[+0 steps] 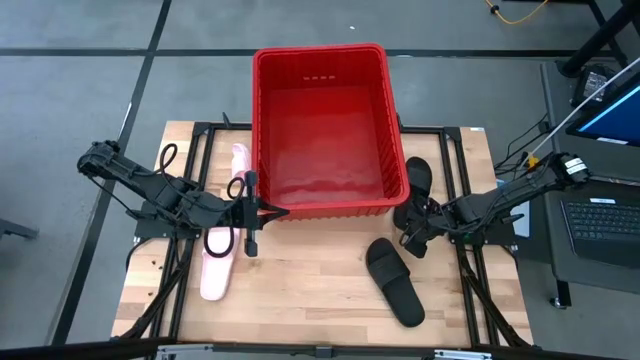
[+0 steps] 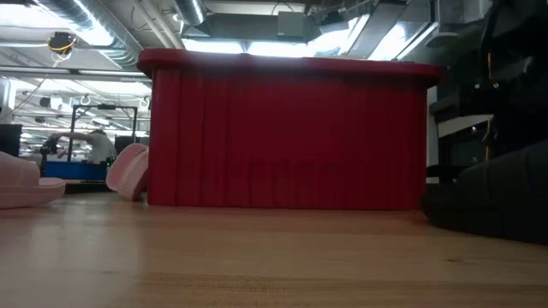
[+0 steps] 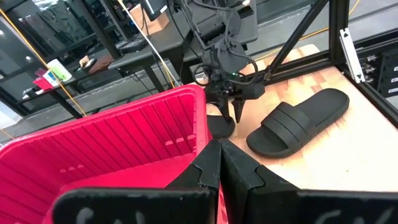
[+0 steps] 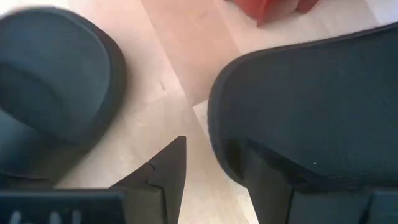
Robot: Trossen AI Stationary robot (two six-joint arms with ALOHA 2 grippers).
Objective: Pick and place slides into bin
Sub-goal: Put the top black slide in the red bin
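The black slide (image 1: 417, 186) at the bin's (image 1: 322, 70) four o'clock corner is being straddled by the spread fingers of the right gripper (image 1: 412, 238); a firm grasp cannot be told. The left gripper (image 1: 251, 212), clenched empty, is being held at seven o'clock.

High view: overhead, straight down on table (image 1: 300, 300). Low view: tabletop level, close against bin (image 2: 287, 137) wall. Wrist views ride the arms (both share the black slide (image 3: 298, 121)).

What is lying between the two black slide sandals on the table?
Only bare wooden tabletop separates the black slide sandal from the other black sandal; the high view shows this.
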